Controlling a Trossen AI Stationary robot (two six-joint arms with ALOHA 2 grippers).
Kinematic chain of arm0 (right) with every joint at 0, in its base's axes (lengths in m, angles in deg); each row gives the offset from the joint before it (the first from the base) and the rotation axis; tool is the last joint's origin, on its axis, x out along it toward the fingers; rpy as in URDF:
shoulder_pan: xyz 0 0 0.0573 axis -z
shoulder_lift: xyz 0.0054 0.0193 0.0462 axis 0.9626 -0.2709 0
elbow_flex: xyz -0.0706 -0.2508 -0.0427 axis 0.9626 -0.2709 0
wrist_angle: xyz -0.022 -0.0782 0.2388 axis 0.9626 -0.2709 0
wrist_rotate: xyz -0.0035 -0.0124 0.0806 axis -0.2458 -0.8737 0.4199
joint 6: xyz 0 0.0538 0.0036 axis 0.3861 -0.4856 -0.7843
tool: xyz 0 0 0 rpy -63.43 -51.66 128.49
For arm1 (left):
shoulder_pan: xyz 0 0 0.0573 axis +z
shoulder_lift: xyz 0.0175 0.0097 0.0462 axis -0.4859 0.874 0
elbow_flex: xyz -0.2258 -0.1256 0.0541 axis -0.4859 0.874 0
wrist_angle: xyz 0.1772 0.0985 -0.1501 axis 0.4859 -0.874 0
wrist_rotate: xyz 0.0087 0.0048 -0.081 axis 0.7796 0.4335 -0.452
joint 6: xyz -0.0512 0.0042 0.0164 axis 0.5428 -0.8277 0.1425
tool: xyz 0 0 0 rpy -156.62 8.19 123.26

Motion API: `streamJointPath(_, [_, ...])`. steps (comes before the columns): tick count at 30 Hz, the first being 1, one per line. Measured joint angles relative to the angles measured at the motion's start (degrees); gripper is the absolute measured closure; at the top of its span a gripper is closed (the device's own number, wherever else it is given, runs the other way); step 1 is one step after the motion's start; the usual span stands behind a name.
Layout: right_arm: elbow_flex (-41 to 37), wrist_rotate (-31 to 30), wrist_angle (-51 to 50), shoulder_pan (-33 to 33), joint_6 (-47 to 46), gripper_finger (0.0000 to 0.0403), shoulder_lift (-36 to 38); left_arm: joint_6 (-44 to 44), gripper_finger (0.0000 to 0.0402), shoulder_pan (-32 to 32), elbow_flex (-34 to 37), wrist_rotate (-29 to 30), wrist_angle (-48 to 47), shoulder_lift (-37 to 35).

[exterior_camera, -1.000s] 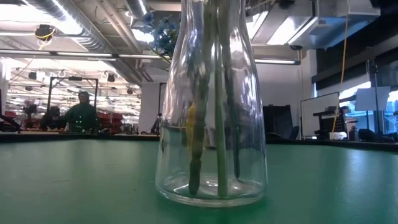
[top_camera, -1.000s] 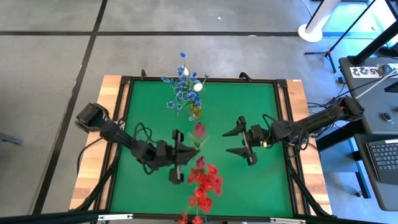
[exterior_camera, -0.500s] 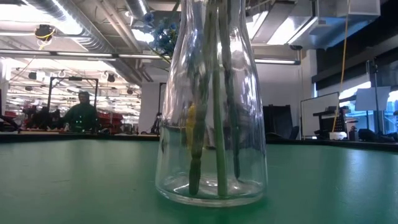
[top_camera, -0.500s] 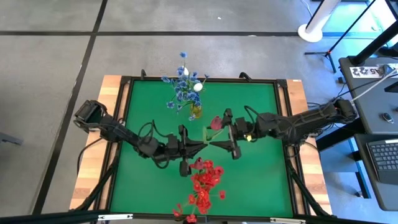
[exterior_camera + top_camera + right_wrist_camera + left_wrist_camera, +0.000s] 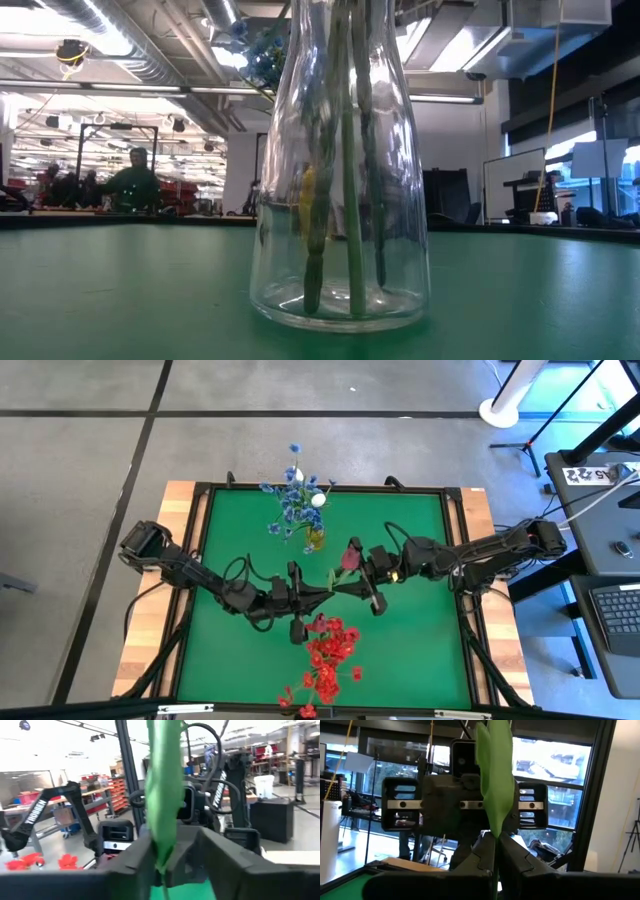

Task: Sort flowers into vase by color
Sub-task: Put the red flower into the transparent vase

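Note:
A single red bud flower [image 5: 350, 555] with a green stem and leaf is held by my left gripper over the table's middle. My left gripper [image 5: 322, 589] comes from the left and my right gripper [image 5: 347, 586] from the right. The left one is shut on the flower's stem; the right one is still closing around it. A glass vase [image 5: 314, 539] stands behind them, toward the far edge. It holds blue clusters [image 5: 293, 498] and a white bud [image 5: 318, 500]. Their stem ends rest on the vase's bottom [image 5: 340, 290]. Red clusters [image 5: 328, 650] stand in a clear glass vase near the front edge. My left gripper pinches the flower's green stem and leaf [image 5: 493, 836] between its two fingers, level, from the table's left. The flower is lifted clear, its bud up. My right gripper is closing its two fingers around the same green stem and leaf [image 5: 161, 856], level, from the table's right, facing the left gripper. The bud stands above the fingers, clear of the mat.
The green mat [image 5: 420, 530] has a raised dark frame [image 5: 455, 495] around it. The red clusters stand just in front of my left gripper. A person [image 5: 130, 180] shows far off in the room behind the table.
My left gripper has carried the red bud flower a little toward the table's right. My right gripper has moved from the right toward the flower and is closing on its stem, so that both grippers now meet at it. Both vases have stayed where they were.

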Motion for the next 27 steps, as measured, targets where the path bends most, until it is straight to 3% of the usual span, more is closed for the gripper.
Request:
streamJointPath(7, [0.00,2.42,0.86,0.02,1.50,0.0390,0.04,-0.09,0.0399,-0.04,0.00,0.59,-0.03,0.00])
streamJointPath(12, [0.00,2.33,0.72,0.04,1.61,0.0377,0.04,-1.13,0.0376,-0.35,0.00,1.98,-0.27,0.00])
streamJointPath(21, [-0.02,1.23,-0.47,0.06,2.07,0.0391,3.50,-12.04,0.0312,-5.16,0.00,17.15,-0.75,-2.77])
streamJointPath(27, [-0.02,-0.87,-8.36,0.04,3.37,0.0395,8.89,-19.16,0.0272,-11.31,0.00,26.37,-1.60,-8.06])
